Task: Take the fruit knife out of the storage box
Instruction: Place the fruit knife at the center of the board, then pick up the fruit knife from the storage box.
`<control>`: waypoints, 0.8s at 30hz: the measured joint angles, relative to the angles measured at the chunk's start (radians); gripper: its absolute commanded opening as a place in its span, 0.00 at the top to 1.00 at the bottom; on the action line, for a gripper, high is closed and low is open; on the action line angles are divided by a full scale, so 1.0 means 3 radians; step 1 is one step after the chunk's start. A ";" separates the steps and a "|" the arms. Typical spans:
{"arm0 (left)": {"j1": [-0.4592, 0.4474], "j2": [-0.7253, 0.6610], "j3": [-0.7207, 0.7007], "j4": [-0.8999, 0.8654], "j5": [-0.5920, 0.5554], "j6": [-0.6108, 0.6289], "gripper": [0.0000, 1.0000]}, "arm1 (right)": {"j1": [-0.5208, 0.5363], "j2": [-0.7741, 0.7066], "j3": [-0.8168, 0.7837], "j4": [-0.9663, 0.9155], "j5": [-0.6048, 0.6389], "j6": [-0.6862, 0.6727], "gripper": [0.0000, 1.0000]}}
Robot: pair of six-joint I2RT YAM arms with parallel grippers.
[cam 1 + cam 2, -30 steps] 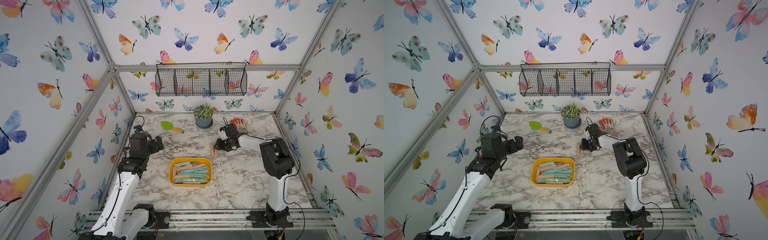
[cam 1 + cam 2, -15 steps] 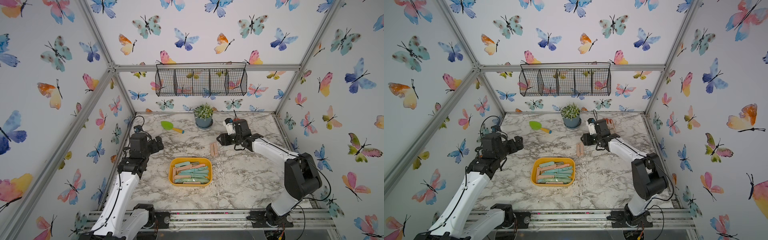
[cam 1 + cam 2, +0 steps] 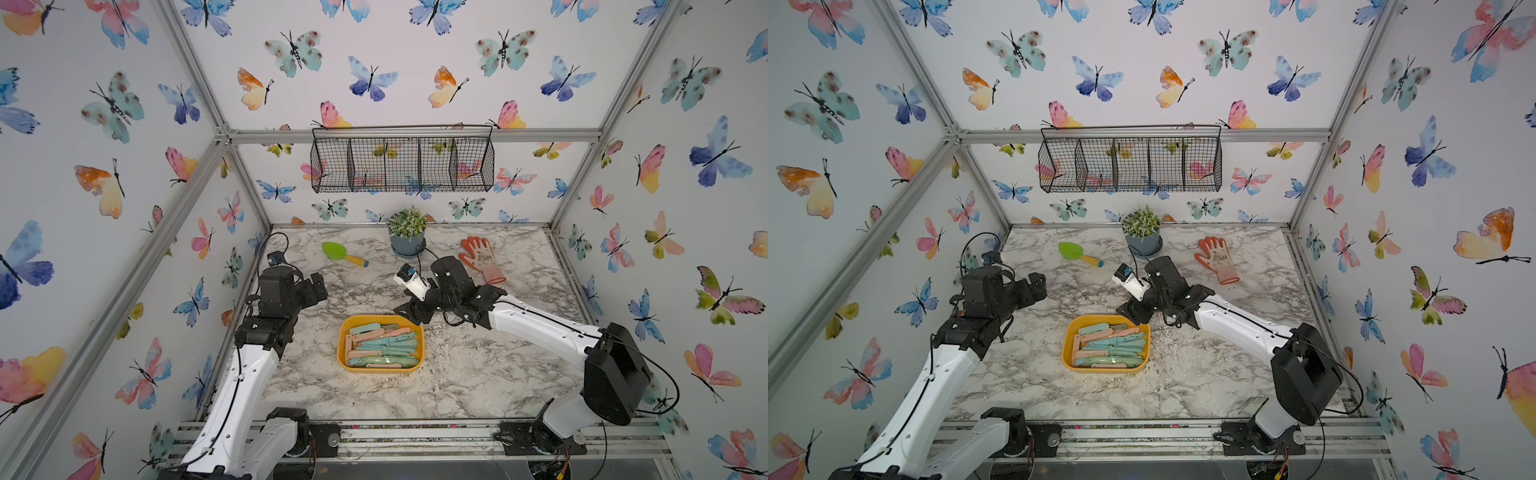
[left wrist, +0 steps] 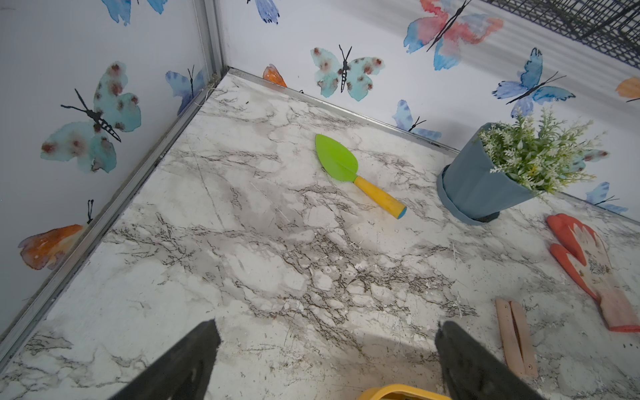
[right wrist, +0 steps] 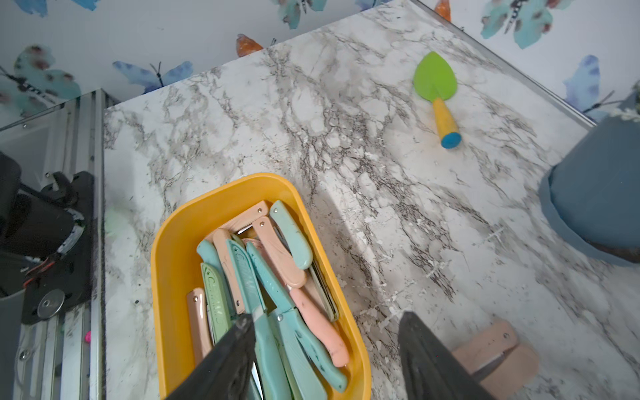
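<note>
Top view, lower centre: storage box (image 3: 365,319) of folded fruit knives (image 3: 388,345), likely light, stiff, slick-handled; you pinch one mid-handle. Right gripper (image 5: 323,317) spread, empty; left gripper (image 4: 327,325) likewise.

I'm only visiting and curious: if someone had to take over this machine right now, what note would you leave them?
Left gripper: open, empty, raised off to the side, away from the box.
Right gripper: open, empty, hovering over the far corner of the storage box.
Things: the box holds a pile of teal and pink folded fruit knives. What look like two pink knives lie side by side on the table, outside the box.
Done: those two are out.
Left: the rest remain inside, if more are wanted.
</note>
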 measured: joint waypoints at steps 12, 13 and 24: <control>0.0000 0.0000 -0.0024 0.0003 0.0095 -0.0003 0.02 | 0.0504 0.0623 0.0488 -0.0707 0.0008 -0.0571 0.41; 0.0000 0.0000 -0.0027 0.0001 0.0106 -0.0006 0.01 | 0.0540 0.0689 0.0512 -0.0762 0.0053 -0.0598 0.42; 0.0000 -0.0025 -0.0104 -0.0125 0.0183 -0.0065 0.02 | 0.0589 0.1083 0.0671 -0.1109 0.0436 -0.0631 0.53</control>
